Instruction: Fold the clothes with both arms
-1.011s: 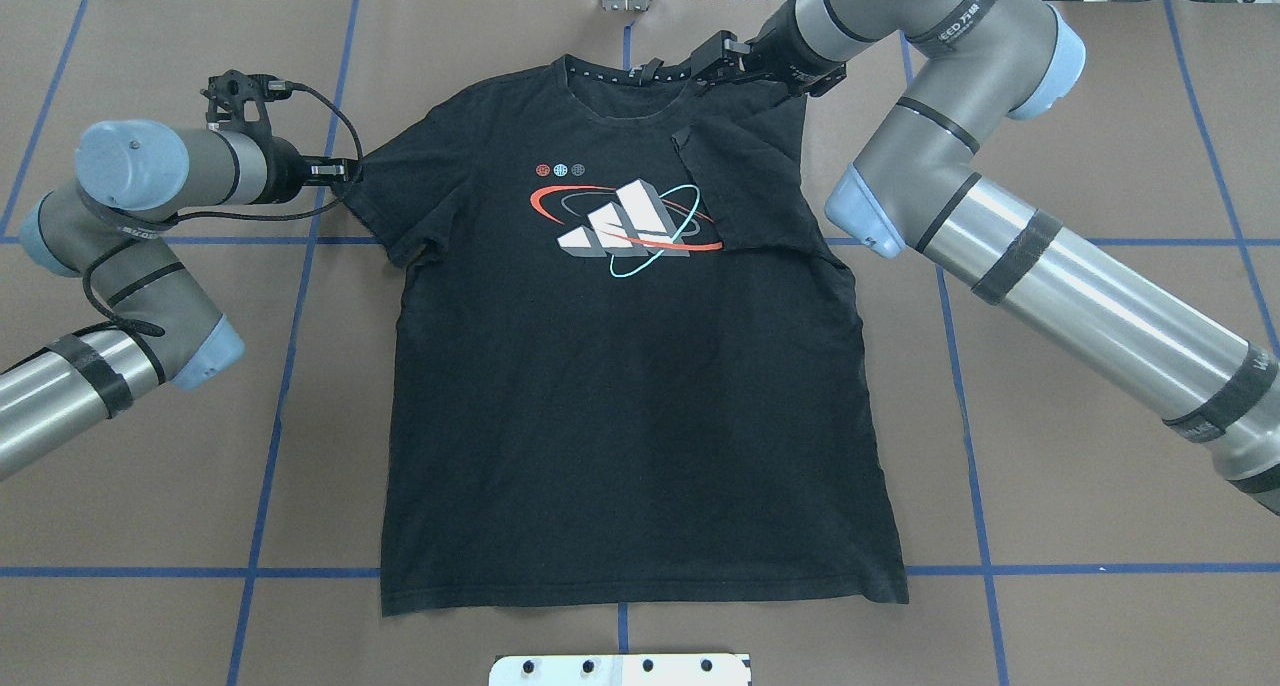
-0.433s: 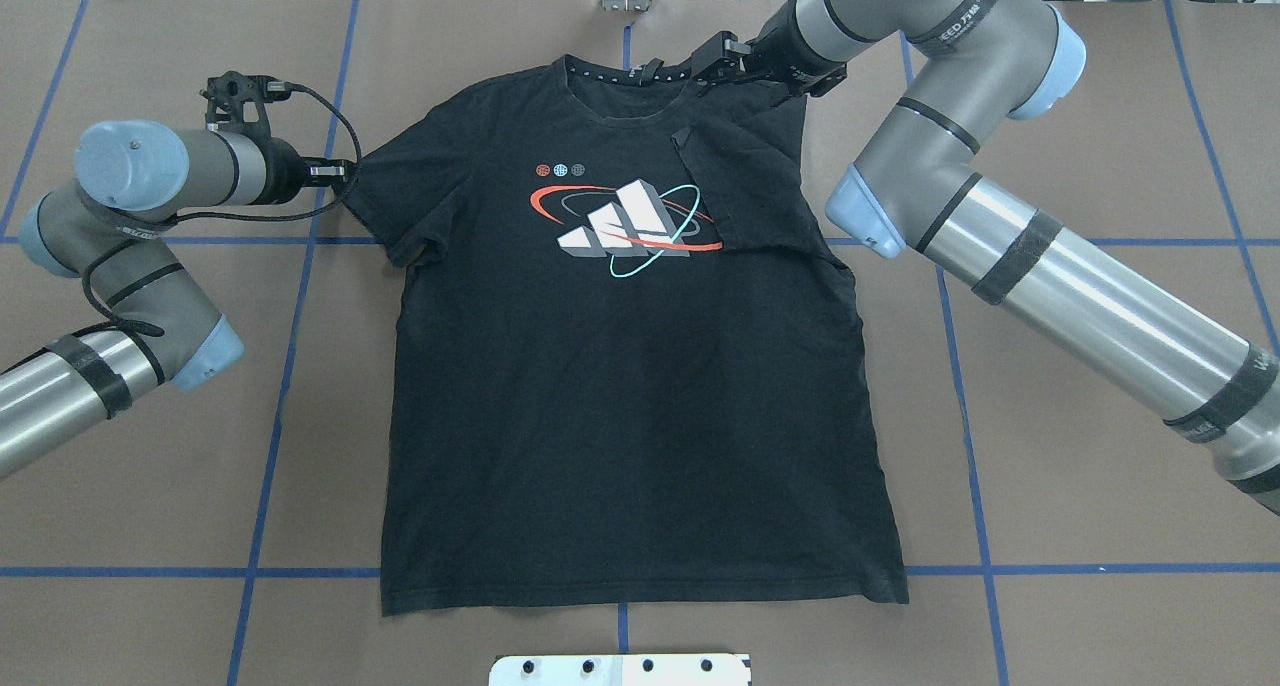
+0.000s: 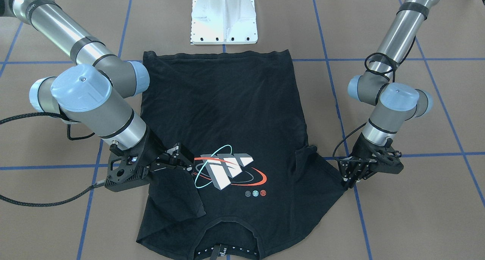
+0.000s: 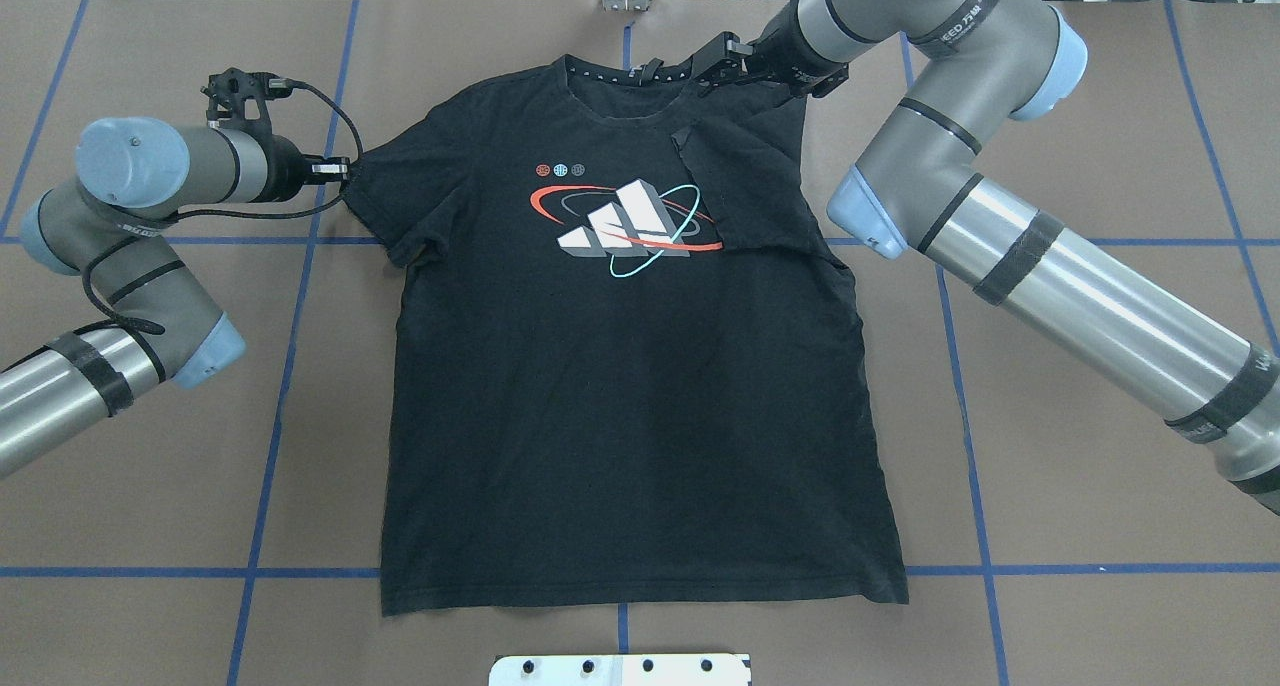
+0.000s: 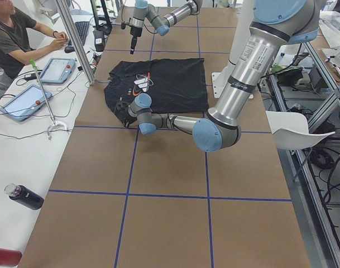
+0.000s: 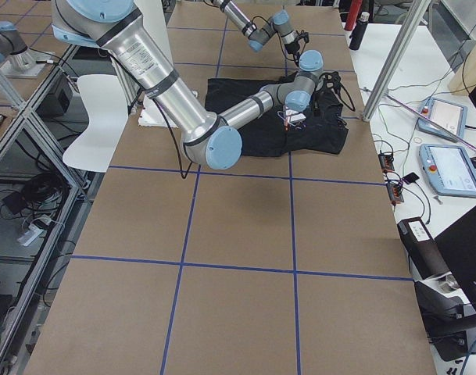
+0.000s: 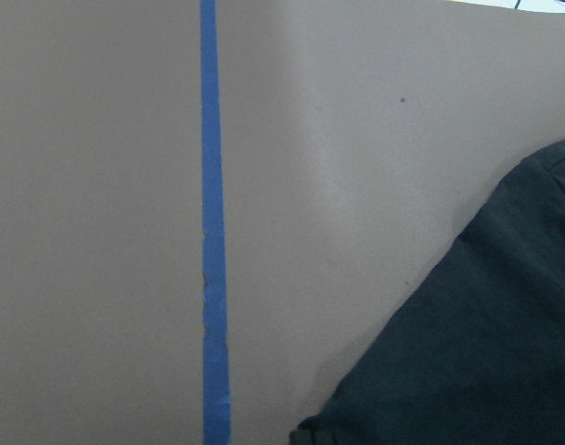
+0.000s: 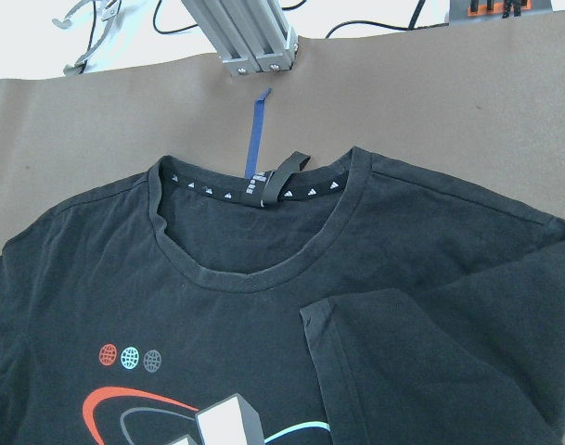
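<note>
The black T-shirt (image 4: 620, 416) lies flat on the table, orbit logo (image 4: 620, 221) up and collar at the far edge. Its sleeve (image 4: 750, 186) on my right side is folded inward over the chest, next to the logo. My right gripper (image 4: 712, 66) hovers open and empty just above that shoulder, beside the collar; the front view shows it too (image 3: 183, 159). My left gripper (image 4: 347, 171) is low at the table and shut on the hem of the other, unfolded sleeve (image 3: 333, 176). The left wrist view shows only that sleeve (image 7: 486, 352) and blue tape.
The white pedestal base (image 3: 224, 17) stands at the near edge by the shirt's bottom hem. An aluminium post (image 8: 250, 37) stands beyond the collar. Blue tape lines (image 4: 300, 296) grid the brown table. An operator (image 5: 13, 33) sits with tablets at a side desk.
My left gripper has closed at the sleeve hem. The right gripper has barely moved. The shirt lies as before.
</note>
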Robot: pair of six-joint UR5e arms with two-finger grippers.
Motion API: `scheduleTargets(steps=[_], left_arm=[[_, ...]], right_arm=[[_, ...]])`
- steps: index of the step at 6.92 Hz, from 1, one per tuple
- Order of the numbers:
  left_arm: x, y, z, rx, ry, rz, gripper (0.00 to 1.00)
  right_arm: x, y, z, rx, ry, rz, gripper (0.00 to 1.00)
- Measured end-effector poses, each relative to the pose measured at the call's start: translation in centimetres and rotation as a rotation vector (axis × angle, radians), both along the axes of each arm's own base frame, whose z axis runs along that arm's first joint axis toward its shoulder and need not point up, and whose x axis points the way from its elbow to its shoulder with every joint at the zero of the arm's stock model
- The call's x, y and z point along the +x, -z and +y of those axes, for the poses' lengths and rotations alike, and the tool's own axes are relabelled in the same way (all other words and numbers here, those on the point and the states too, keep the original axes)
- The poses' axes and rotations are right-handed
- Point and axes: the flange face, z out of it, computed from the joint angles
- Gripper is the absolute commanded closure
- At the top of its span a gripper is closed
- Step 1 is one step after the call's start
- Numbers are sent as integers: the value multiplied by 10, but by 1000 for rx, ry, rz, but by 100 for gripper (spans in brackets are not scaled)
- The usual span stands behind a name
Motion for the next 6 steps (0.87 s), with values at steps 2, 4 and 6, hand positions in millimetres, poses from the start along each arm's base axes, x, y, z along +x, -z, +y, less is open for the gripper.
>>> scheduleTargets(steps=[2,4,6], left_arm=[[-9,32,-3,7,-3,30,100],[-7,103,0,-69,4,102,100],[46,155,-11,-171,23,175,100]], right_arm=[[1,-3,0,-3,1,2,0],[2,-7,0,-5,0,4,0],[4,-7,-1,-5,-3,4,0]])
